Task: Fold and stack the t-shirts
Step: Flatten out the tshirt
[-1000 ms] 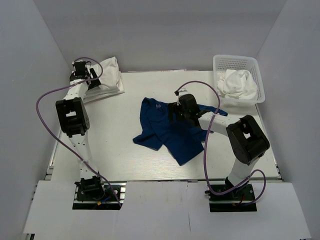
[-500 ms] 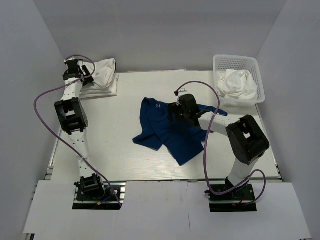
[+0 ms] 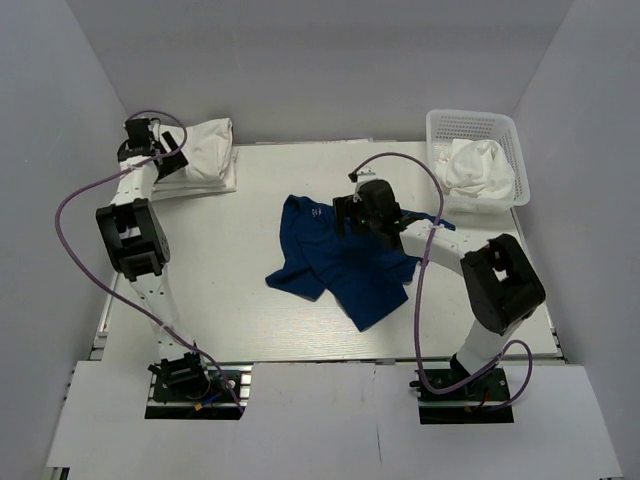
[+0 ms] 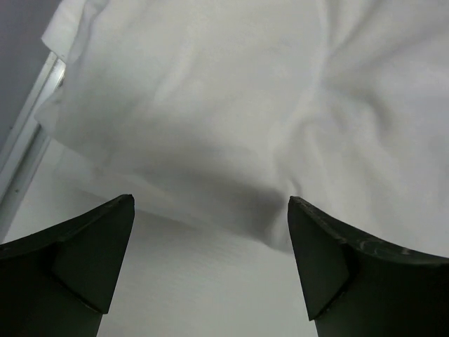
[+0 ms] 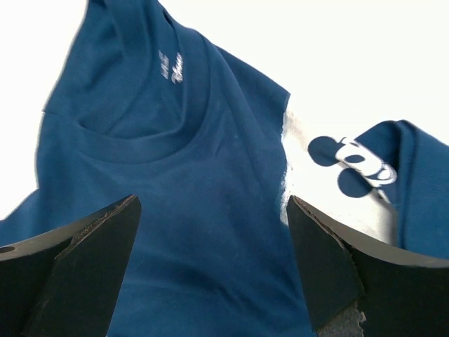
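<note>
The table [image 3: 230,290] fills the middle of the top view. The blue t-shirt [image 3: 340,265] lies rumpled and unfolded just right of its centre. Its long axis runs roughly from the collar [image 5: 140,147] at upper left down to a corner at lower right, with a lobe trailing toward the lower left.

The folded white t-shirts [image 3: 205,150] sit at the table's upper-left corner. Another white t-shirt [image 3: 475,165] is heaped in the basket [image 3: 470,125] at upper right.

The right tool [image 3: 350,212] hangs over the collar end of the blue t-shirt with its fingers spread and nothing between them. In the right wrist view the neckline lies straight ahead in the gap, and the chest print [image 5: 358,165] is off to the right on a turned-over fold.

The left tool [image 3: 158,138] is also spread and empty. It sits at the near edge of the white pile, well apart from the blue t-shirt.

The right arm is clearly the nearer one. Its likely next job is closing on cloth toward the lower end, so the shirt can be pulled flat along that diagonal.
</note>
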Controlling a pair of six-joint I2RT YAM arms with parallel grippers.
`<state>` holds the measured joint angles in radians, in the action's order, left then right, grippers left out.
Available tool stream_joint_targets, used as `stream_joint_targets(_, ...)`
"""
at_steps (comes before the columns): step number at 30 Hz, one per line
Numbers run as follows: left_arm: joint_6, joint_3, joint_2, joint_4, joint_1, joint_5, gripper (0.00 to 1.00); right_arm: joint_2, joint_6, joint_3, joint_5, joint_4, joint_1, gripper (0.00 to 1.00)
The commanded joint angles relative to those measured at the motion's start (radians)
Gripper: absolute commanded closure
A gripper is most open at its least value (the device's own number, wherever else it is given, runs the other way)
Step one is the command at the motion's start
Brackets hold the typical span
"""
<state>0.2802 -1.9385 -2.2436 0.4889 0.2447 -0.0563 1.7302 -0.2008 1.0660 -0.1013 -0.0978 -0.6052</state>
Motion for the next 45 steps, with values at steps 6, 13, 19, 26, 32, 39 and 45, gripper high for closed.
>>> stream_joint_targets(6, 0.096, 0.240, 0.485, 0.038, -0.110, 0.294, 0.00, -0.211, 0.015, -0.034, 0.041, 0.093, -0.019, 0.10)
stream_joint_targets(13, 0.181, 0.766, 0.771, -0.141, -0.376, 0.265, 0.00, -0.288, 0.040, -0.092, -0.009, 0.269, -0.090, 0.10)
stream_joint_targets(19, 0.243, 0.933, 0.797, -0.024, -0.645, 0.118, 0.00, -0.345, 0.067, -0.192, -0.003, 0.369, -0.189, 0.10)
stream_joint_targets(26, 0.264, 1.070, 0.791, -0.009, -0.818, 0.108, 0.00, -0.339, 0.037, -0.251, 0.044, 0.458, -0.309, 0.10)
stream_joint_targets(32, 0.306, 1.044, 0.701, -0.012, -0.831, -0.014, 0.00, -0.296, 0.015, -0.325, 0.051, 0.397, -0.367, 0.10)
stream_joint_targets(39, 0.330, 1.004, 0.690, 0.046, -0.831, -0.166, 0.00, -0.241, -0.006, -0.327, -0.057, 0.440, -0.403, 0.12)
stream_joint_targets(45, 0.263, 1.004, 0.609, -0.029, -0.831, -0.126, 0.00, -0.193, -0.046, -0.310, -0.084, 0.457, -0.404, 0.21)
